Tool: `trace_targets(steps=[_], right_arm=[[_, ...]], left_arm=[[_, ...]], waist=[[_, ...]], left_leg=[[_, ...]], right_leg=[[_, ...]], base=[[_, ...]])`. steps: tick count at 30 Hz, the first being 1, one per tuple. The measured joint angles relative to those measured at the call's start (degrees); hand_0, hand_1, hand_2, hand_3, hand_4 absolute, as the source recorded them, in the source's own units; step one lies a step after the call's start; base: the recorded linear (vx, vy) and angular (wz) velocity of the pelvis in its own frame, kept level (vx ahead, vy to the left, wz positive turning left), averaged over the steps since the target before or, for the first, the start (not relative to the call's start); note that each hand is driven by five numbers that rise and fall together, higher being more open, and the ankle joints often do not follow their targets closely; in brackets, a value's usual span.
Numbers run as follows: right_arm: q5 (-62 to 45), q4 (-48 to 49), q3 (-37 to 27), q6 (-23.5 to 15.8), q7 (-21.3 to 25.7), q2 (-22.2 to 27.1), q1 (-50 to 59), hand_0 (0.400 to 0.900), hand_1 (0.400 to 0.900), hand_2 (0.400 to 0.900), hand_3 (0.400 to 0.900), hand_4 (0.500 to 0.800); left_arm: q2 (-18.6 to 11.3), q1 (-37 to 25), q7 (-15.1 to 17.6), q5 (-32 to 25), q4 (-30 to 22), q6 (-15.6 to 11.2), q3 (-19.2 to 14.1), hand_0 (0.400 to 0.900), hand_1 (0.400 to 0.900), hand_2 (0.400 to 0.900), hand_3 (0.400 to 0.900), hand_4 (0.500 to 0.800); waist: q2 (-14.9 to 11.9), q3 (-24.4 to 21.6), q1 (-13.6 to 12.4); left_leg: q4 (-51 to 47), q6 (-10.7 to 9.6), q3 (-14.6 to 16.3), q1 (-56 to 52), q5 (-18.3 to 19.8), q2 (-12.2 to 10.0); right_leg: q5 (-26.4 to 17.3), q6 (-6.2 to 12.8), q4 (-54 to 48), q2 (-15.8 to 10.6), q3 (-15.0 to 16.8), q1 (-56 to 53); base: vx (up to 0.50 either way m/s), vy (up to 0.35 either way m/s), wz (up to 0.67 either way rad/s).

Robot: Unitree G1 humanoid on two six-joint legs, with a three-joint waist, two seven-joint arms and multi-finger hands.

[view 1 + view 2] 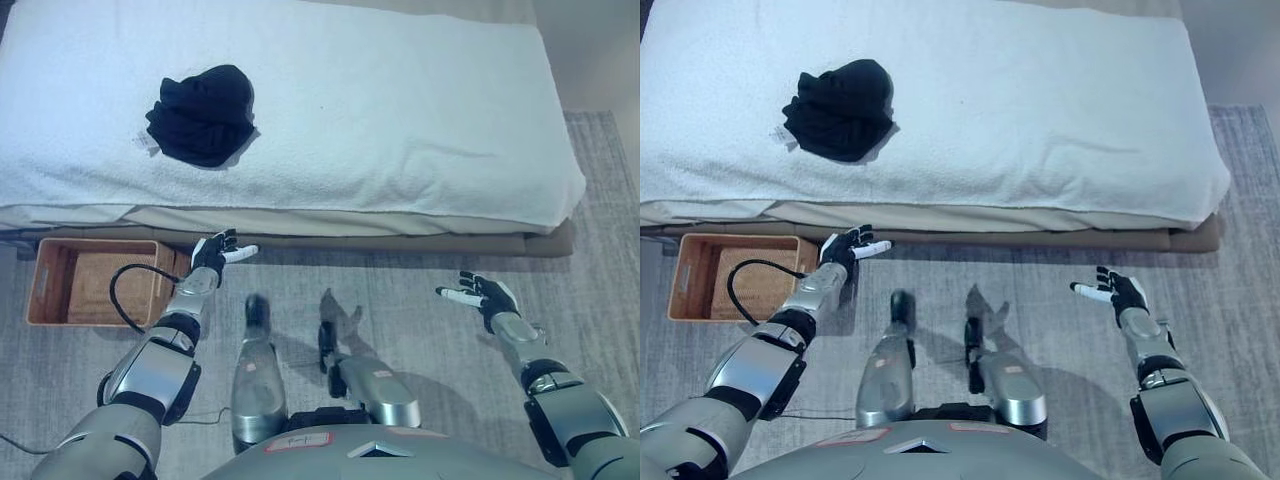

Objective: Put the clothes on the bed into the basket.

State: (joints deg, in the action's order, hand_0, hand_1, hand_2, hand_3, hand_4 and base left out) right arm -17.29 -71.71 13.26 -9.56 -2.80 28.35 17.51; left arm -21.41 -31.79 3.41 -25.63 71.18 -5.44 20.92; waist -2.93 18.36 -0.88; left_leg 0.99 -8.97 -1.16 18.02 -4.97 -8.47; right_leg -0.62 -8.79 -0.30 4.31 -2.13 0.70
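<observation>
Nearest me, short of the bed [420, 110], my right hand [485, 295] hangs spread and empty over the rug [420, 300]. Closer to the bed's edge, my left hand [215, 253] hovers spread beside the wicker basket [50, 285], likely poised to reach. Farthest, the black clothes [202, 115] lie bunched on the bed.

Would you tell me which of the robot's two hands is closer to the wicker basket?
The left hand, open beside the basket at the foot of the bed; the right hand hovers over the carpet, far from it.
</observation>
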Motion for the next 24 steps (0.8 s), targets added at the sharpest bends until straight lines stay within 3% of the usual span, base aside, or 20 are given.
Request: trace_targets(steps=[3, 6, 7, 8, 9, 11, 14, 19, 21, 22, 24], right_arm=[[-0.01, -0.86, 0.01, 0.09, 0.05, -0.2, -0.64, 0.9, 0.9, 0.9, 0.9, 0.8], [0.0, -1.04, 0.03, 0.1, 0.05, 0.49, -0.88, 0.9, 0.9, 0.9, 0.9, 0.8], [-0.01, -1.48, 0.17, 0.07, 0.29, 0.93, -1.17, 0.9, 0.9, 0.9, 0.9, 0.8], [0.02, -2.22, 0.95, 0.25, 0.54, 0.49, -1.02, 0.9, 0.9, 0.9, 0.9, 0.8], [0.06, -2.35, 2.07, 0.23, 0.44, 0.17, -1.11, 0.9, 0.9, 0.9, 0.9, 0.8], [0.09, -1.93, 2.24, 0.18, 0.35, -0.84, -0.76, 0.9, 0.9, 0.9, 0.9, 0.8], [0.11, -1.37, 2.19, 0.16, 0.45, -1.06, 1.36, 0.9, 0.9, 0.9, 0.9, 0.8], [0.13, -0.12, 2.24, -0.18, 0.86, -1.89, 2.71, 0.9, 0.9, 0.9, 0.9, 0.8], [0.16, -0.11, 2.33, -0.26, 0.85, -2.25, 2.81, 0.9, 0.9, 0.9, 0.9, 0.8], [0.19, -0.22, 2.33, -0.27, 0.86, -2.3, 2.8, 0.9, 0.9, 0.9, 0.9, 0.8], [0.16, -0.2, 2.33, -0.5, 0.9, -2.35, 3.38, 0.9, 0.9, 0.9, 0.9, 0.8]], left_arm=[[-0.12, 0.3, 0.4, 0.0, 0.28, -0.12, -0.01, 0.9, 0.9, 0.9, 0.9, 0.8], [0.0, 1.28, 0.53, -0.02, -0.12, -0.35, -0.06, 0.9, 0.9, 0.9, 0.9, 0.8], [0.45, 1.64, 0.6, -0.05, -0.15, -0.38, -0.14, 0.9, 0.9, 0.9, 0.9, 0.8], [0.27, 1.4, 0.86, -0.08, -0.17, -0.52, -0.28, 0.9, 0.9, 0.9, 0.9, 0.8], [-0.16, 1.59, 1.16, -0.1, -0.45, -0.76, -0.29, 0.9, 0.9, 0.9, 0.9, 0.8], [-1.48, 1.66, 1.9, -0.24, -2.49, -0.89, -0.28, 0.9, 0.9, 0.9, 0.9, 0.8], [-2.57, 1.36, 3.01, -0.28, -6.82, -1.61, 0.31, 0.9, 0.9, 0.9, 0.9, 0.8], [-3.46, 0.44, 3.68, -0.28, -7.91, -2.19, 2.63, 0.9, 0.9, 0.9, 0.9, 0.8], [-3.86, 0.43, 3.74, -0.28, -7.99, -2.17, 2.69, 0.9, 0.9, 0.9, 0.9, 0.8], [-3.93, 0.41, 4.09, -0.29, -7.98, -2.18, 2.77, 0.9, 0.9, 0.9, 0.9, 0.8], [-3.95, 0.17, 5.05, -0.28, -7.83, -2.1, 3.12, 0.9, 0.9, 0.9, 0.9, 0.8]], waist=[[0.68, -0.27, -0.65], [2.76, -1.68, -0.91], [4.34, -2.94, -0.81], [3.56, -3.38, -1.07], [2.9, -4.0, -1.42], [1.18, -5.3, -1.95], [0.91, -5.6, -3.47], [0.31, -5.81, -4.03], [0.26, -5.77, -3.81], [0.17, -5.71, -4.06], [0.37, -5.26, -3.05]], left_leg=[[-0.07, 0.44, 0.27, -0.39, -0.56, 0.28], [-2.35, 2.09, 1.37, -3.21, -1.22, -0.36], [-3.72, 4.06, 2.08, -5.09, -4.5, -0.38], [-3.93, 5.13, 3.87, -6.18, -5.88, 0.9], [-3.76, 7.6, 5.34, -6.76, -8.2, 2.21], [-2.95, 10.37, 7.88, -7.32, -5.94, 5.51], [-1.45, 13.47, 9.49, -8.02, -3.06, 7.99], [0.61, 15.33, 9.07, -9.15, -0.67, 10.1], [0.24, 15.63, 8.29, -9.5, -0.51, 10.04], [0.2, 16.83, 8.42, -9.53, 0.38, 10.04], [0.05, 17.53, 8.03, -9.32, 0.88, 9.98]], right_leg=[[1.88, 1.05, -0.26, -0.54, 2.91, -2.82], [4.84, 5.58, 0.12, -1.77, 6.69, -4.92], [6.17, 8.22, 0.89, -2.07, 7.72, -5.21], [6.72, 9.05, 1.63, -4.03, 8.43, -5.29], [7.96, 11.01, 3.15, -5.18, 8.91, -4.72], [9.67, 14.13, 8.82, -9.45, 8.92, -2.61], [10.29, 17.24, 19.26, -11.97, 7.7, 1.82], [7.05, 19.33, 32.91, -14.18, 4.82, 6.65], [6.94, 18.95, 36.45, -15.06, 2.44, 8.95], [8.1, 17.76, 37.12, -16.02, 0.69, 10.32], [8.28, 17.56, 31.98, -17.49, -0.89, 11.79]], base=[[0.26, 0.158, -0.44], [0.26, 0.217, -0.37], [0.3, 0.236, -0.48], [0.3, 0.207, -0.5], [0.27, 0.207, -0.48], [0.2, 0.212, -0.34], [0.2, 0.226, 0.01], [0.14, 0.182, 0.08], [0.12, 0.052, 0.09], [0.13, -0.017, 0.28], [0.12, -0.069, 0.42]])
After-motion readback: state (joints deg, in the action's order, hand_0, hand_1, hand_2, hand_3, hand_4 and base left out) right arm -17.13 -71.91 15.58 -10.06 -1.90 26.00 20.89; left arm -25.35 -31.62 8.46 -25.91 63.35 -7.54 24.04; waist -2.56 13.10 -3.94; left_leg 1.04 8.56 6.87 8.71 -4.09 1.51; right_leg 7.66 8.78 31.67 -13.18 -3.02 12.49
